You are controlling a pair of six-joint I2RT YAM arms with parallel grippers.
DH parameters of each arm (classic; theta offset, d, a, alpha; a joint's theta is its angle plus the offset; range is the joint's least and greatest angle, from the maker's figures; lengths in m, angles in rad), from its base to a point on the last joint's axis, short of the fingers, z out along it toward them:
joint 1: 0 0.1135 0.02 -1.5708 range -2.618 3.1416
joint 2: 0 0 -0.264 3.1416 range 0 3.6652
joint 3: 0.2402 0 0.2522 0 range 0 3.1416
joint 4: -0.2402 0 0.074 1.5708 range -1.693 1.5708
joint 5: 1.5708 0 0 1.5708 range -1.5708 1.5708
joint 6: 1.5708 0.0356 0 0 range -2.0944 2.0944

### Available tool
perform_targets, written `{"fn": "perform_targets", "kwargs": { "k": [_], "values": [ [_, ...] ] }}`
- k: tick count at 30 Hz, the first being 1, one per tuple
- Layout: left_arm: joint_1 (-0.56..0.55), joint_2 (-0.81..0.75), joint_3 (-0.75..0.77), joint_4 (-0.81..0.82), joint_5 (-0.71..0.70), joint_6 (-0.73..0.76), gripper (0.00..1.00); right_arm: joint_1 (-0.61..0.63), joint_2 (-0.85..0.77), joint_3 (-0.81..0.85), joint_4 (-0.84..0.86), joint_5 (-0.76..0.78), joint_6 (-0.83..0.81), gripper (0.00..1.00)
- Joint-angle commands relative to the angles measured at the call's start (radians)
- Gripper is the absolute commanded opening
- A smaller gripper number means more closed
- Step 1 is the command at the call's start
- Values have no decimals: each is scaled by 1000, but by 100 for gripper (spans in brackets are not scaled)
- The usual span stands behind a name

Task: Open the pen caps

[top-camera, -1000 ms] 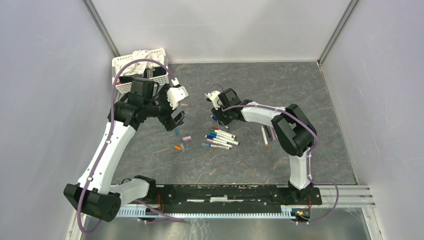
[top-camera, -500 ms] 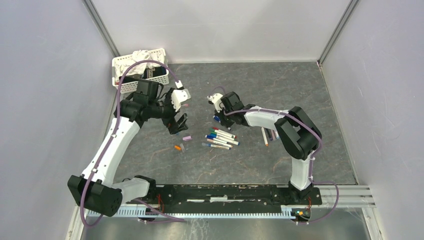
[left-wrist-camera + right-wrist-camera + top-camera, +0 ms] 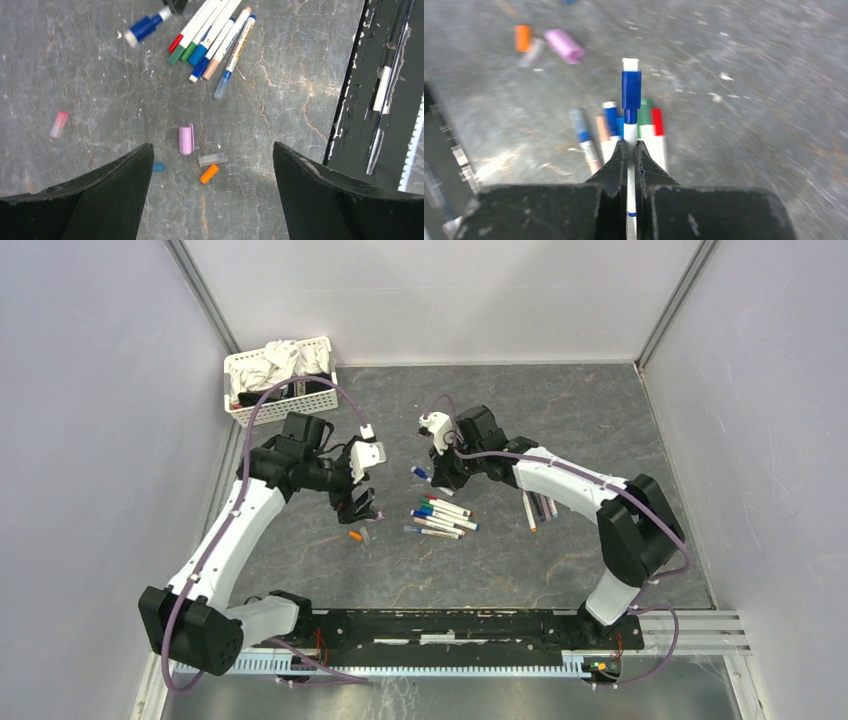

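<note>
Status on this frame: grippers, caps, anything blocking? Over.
Right gripper shut on blue-capped pen, cap still on. Left gripper open over loose purple cap and orange cap. Nothing blocking seen.

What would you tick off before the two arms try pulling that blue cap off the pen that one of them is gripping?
1. Right gripper shut on the pen: ok.
2. Blue cap on the pen, sticking out clear of the jaws: ok.
3. Left gripper open: ok.
4. Left gripper lined up with the blue cap: not ok; it hangs over the loose purple cap and orange cap.
5. Grip firm enough for a pull: cannot tell.
</note>
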Motion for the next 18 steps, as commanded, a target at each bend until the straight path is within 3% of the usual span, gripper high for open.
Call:
{"fn": "perform_targets", "kwargs": {
  "k": [1,8,13,18],
  "values": [
    [-32,-11,13,-15,52,137,93,1,-52,30,-64,-368,30,0],
    [-154,-28,-48,11,-46,235,88,51,-72,14,-19,-598,121,0],
    [-188,-21,-63,16,-127,271,86,90,-50,30,-23,-640,144,0],
    [-198,-11,-56,-3,-113,284,80,102,-25,31,14,-659,190,0]
  ]
}}
